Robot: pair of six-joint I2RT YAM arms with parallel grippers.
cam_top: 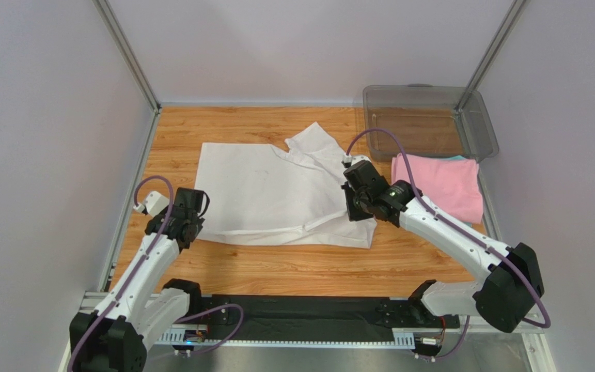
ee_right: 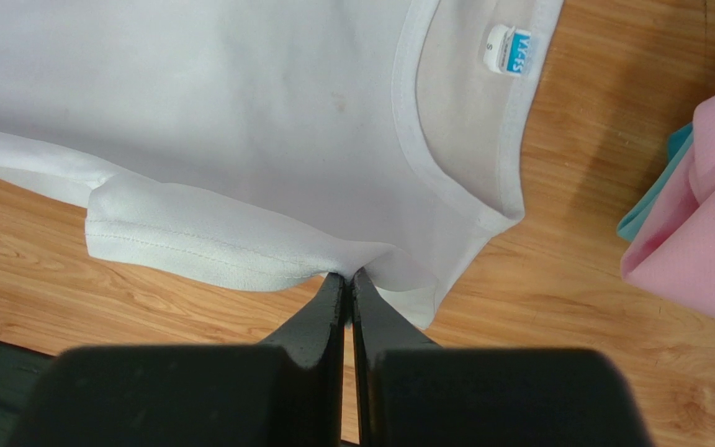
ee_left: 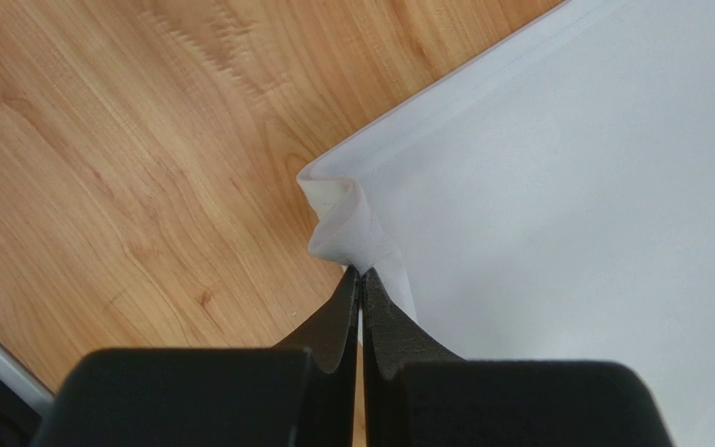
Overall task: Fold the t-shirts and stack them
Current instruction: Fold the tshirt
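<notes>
White cotton t-shirt lies spread on the wooden table, neck end to the right; the folded pink t-shirt sits apart at the right edge, just in front of the clear bin, with a sliver of teal t-shirt under it.

Left gripper: jaws pressed together on the near-left hem corner; the cloth is puckered into a small tuck just ahead of the tips.

Right gripper: jaws likewise closed, nipping fabric where the near sleeve meets the body, just beside the collar; blue tag shows inside the neck.

Judgement: the step in hand is a lengthwise fold, carrying the near edge away from me over the body.

How I would run it:
- raise both ends together and level, so the edge between them is taut but not stretched
- travel in a low arc, so the far half does not drag
- lay the edge parallel to the far side, with the sleeve tucked inside
- open the jaws only once the cloth rests flat

Risk: the left bite looks shallow, so the corner may slip if I pull the arms apart; I would move slowly.
</notes>
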